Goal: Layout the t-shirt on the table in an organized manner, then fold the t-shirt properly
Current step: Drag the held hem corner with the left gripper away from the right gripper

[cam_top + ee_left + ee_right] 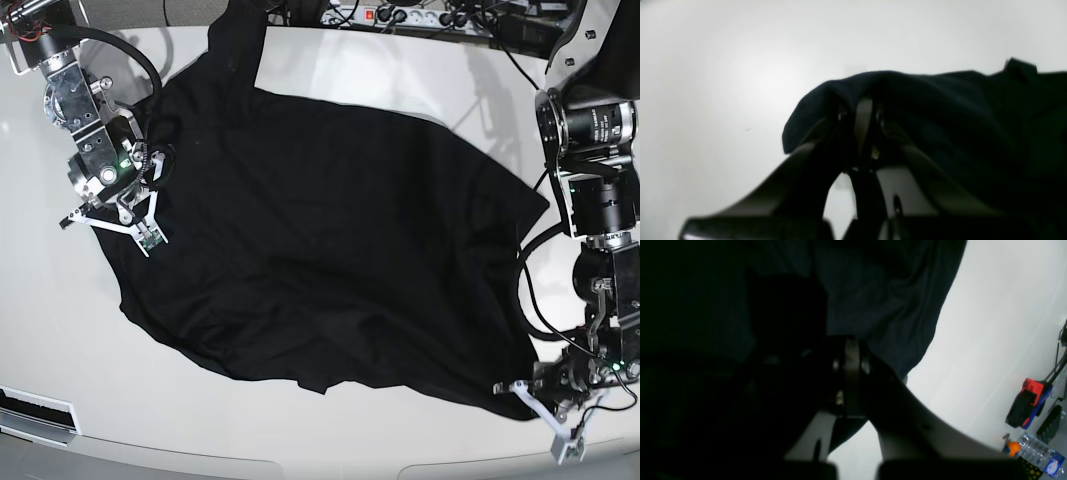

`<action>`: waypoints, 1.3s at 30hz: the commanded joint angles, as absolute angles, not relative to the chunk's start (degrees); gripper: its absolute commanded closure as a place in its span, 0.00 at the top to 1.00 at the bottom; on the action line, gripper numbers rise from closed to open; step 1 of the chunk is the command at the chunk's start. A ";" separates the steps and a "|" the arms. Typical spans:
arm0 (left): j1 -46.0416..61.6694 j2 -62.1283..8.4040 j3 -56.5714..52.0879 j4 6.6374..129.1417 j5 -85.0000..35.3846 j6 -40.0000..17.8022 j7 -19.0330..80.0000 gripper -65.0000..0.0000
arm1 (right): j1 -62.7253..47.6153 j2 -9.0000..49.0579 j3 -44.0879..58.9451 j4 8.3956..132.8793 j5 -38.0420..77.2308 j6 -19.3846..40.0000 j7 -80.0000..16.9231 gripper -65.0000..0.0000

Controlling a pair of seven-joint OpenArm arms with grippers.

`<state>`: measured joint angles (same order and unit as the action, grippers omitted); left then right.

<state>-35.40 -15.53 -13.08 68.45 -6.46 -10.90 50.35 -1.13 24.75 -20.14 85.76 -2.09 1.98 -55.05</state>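
Note:
The black t-shirt [330, 250] lies spread over most of the white table [330, 70], wrinkled, with uneven edges. My right gripper [112, 222] is at the shirt's left edge in the base view. In the right wrist view its jaws [851, 360] are pressed together with the dark t-shirt [880, 296] pinched at the tips. My left gripper [522, 392] is at the shirt's near right corner. In the left wrist view its jaws [863, 111] are closed on a raised fold of the t-shirt [940, 110] above the table [723, 83].
A power strip and cables [400, 15] lie along the table's far edge. The table's front edge [300, 465] runs close to the shirt's near hem. A red and blue tool [1028, 403] and a pack of bottles [1040, 450] stand off the table.

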 commanded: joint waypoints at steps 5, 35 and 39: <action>-37.17 -18.92 -13.10 61.60 -10.94 -11.14 47.92 0.61 | -0.16 25.43 -19.77 86.61 -2.76 2.70 -55.27 0.00; -17.63 -29.34 -13.19 61.28 -30.76 -20.62 66.32 0.66 | -0.05 25.43 -19.77 86.61 -2.74 2.81 -53.12 0.00; -14.41 -28.16 -13.19 61.28 -30.55 -20.64 61.32 0.66 | -0.01 25.41 -19.77 86.61 -2.74 2.39 -53.08 0.00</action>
<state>-13.56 -27.57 -12.91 60.47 -30.20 -20.43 61.19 -1.10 24.75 -20.14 85.76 -2.07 2.81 -53.54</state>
